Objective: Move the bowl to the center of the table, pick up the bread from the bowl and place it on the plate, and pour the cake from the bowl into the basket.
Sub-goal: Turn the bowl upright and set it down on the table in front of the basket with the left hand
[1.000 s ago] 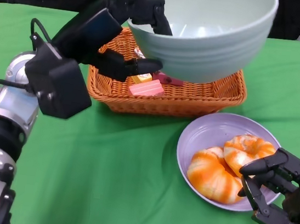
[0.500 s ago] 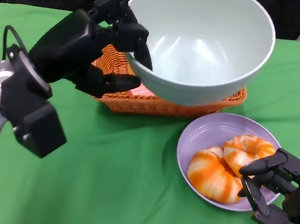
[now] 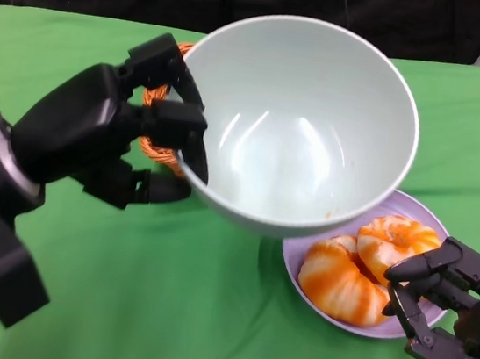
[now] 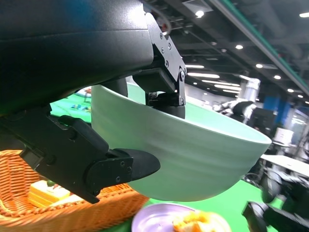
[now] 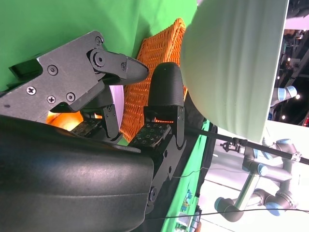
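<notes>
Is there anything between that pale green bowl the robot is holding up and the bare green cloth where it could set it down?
Partly. The left hand holds the bowl in the air, and under its near edge the head view shows the purple plate with the bread, the orange basket behind. The green cloth nearer the robot lies bare.

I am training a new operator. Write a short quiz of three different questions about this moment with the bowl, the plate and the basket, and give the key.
1. True or false: the left hand holds the bowl by its rim, lifted off the table.
2. What lies on the purple plate?
A. two orange-and-white breads
B. one pink cake
C. nothing
3. Fill in: in the head view the inside of the bowl looks ____.

Key
1. True; the left wrist view shows the bowl above the basket and the plate.
2. A; the breads lie beside the right hand.
3. Empty.
</notes>
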`<state>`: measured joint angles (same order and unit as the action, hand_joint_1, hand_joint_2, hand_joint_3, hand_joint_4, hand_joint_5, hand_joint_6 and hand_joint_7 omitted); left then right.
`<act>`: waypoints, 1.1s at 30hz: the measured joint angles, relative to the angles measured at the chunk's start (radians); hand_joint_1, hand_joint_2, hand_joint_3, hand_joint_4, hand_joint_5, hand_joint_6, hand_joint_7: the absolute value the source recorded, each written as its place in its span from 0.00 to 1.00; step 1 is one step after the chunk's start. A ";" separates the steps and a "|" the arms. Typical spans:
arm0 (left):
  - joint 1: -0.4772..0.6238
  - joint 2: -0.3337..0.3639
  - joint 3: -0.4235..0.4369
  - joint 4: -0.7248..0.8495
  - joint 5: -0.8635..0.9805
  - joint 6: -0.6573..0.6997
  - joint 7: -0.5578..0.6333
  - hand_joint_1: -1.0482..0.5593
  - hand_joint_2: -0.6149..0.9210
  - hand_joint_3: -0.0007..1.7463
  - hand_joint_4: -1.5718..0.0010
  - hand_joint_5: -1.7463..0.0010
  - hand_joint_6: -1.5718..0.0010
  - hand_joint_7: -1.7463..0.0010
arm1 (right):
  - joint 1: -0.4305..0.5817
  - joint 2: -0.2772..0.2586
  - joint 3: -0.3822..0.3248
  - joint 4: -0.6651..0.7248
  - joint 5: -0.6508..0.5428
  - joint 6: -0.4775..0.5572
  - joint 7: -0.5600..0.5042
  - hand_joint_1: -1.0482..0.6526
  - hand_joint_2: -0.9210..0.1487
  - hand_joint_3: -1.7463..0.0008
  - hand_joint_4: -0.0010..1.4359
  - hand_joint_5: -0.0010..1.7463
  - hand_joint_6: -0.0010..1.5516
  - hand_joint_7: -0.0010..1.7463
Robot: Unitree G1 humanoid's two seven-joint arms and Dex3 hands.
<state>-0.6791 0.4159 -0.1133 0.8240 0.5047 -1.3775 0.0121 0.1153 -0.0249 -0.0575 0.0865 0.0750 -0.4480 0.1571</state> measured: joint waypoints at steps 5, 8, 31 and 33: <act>0.072 0.017 -0.004 -0.050 -0.004 -0.015 -0.004 0.52 0.67 0.60 0.40 0.00 0.40 0.22 | 0.002 -0.001 0.000 -0.005 -0.004 0.002 -0.004 0.50 0.29 0.59 0.55 0.83 0.48 0.66; 0.113 0.030 -0.001 -0.065 -0.005 -0.034 -0.004 0.53 0.65 0.65 0.41 0.00 0.42 0.21 | 0.003 -0.001 0.001 -0.009 -0.004 0.005 -0.005 0.50 0.29 0.59 0.55 0.83 0.48 0.66; 0.339 0.079 0.132 -0.057 0.252 -0.099 0.101 0.60 0.81 0.36 0.50 0.00 0.50 0.22 | 0.007 -0.008 0.002 -0.021 -0.006 0.015 -0.009 0.49 0.29 0.59 0.55 0.82 0.49 0.64; 0.345 0.085 0.131 -0.057 0.312 -0.088 0.142 0.60 0.83 0.30 0.49 0.00 0.47 0.28 | 0.008 -0.008 0.002 -0.022 -0.006 0.017 -0.009 0.49 0.29 0.59 0.55 0.82 0.49 0.64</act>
<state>-0.3336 0.5005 0.0176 0.7673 0.8167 -1.4654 0.1540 0.1231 -0.0329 -0.0557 0.0650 0.0689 -0.4307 0.1480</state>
